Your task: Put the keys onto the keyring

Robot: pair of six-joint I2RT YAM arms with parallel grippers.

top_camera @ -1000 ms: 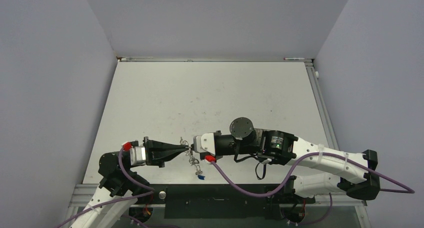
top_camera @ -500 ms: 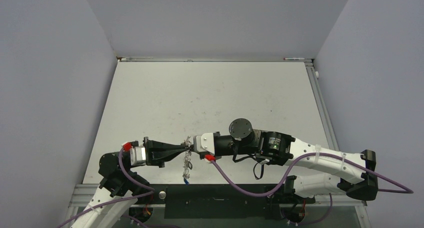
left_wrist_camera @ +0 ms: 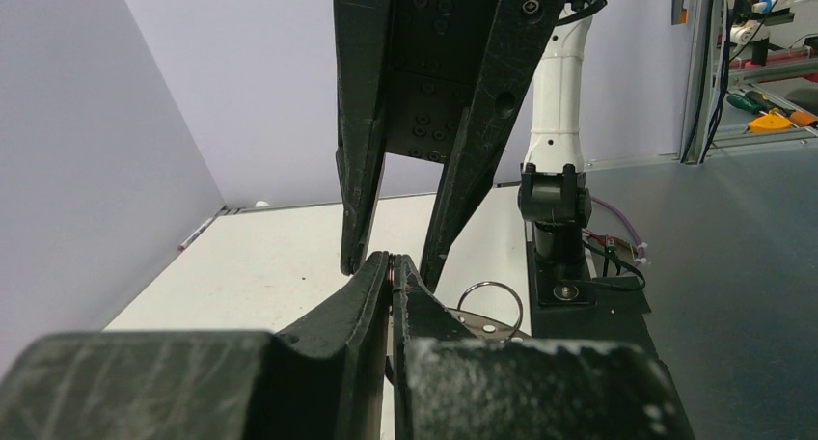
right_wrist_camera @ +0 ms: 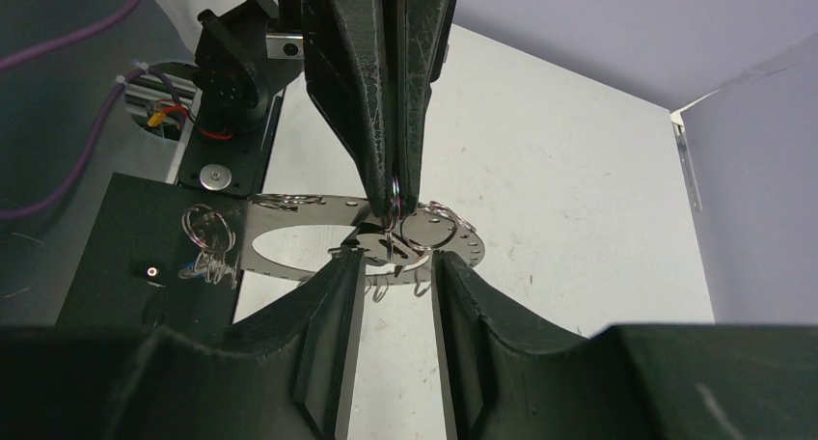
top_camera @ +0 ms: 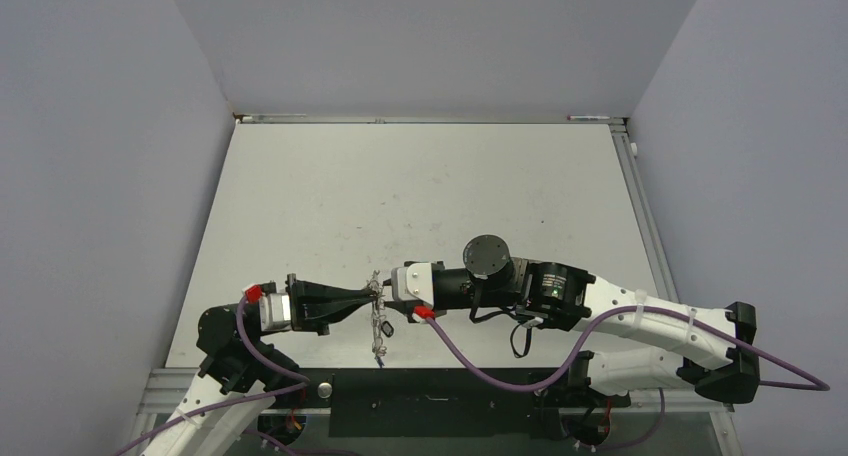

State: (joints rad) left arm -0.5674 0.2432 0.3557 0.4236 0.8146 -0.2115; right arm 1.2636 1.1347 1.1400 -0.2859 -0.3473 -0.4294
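At the six-o'clock edge of the table [top_camera: 420, 186], the left gripper [top_camera: 368, 297] clamps the keyring [right_wrist_camera: 309, 214] by its rim, keys [top_camera: 379, 332] dangling toward six; the right gripper [top_camera: 388, 288], fingers apart at three o'clock, should close slowly, squarely, without twisting.

white tbl [top_camera: 420, 181], grey walls [top_camera: 100, 126]

We see the left gripper [top_camera: 373, 297] and the right gripper [top_camera: 386, 289] meeting tip to tip at the table's [top_camera: 430, 176] near edge. The left one's pinched tips fill the gap between the right one's spread fingers. The keyring [right_wrist_camera: 328, 213] and hanging keys [top_camera: 380, 328] crowd that spot. Beyond them the tabletop gives passing room up to the grey walls [top_camera: 100, 176].
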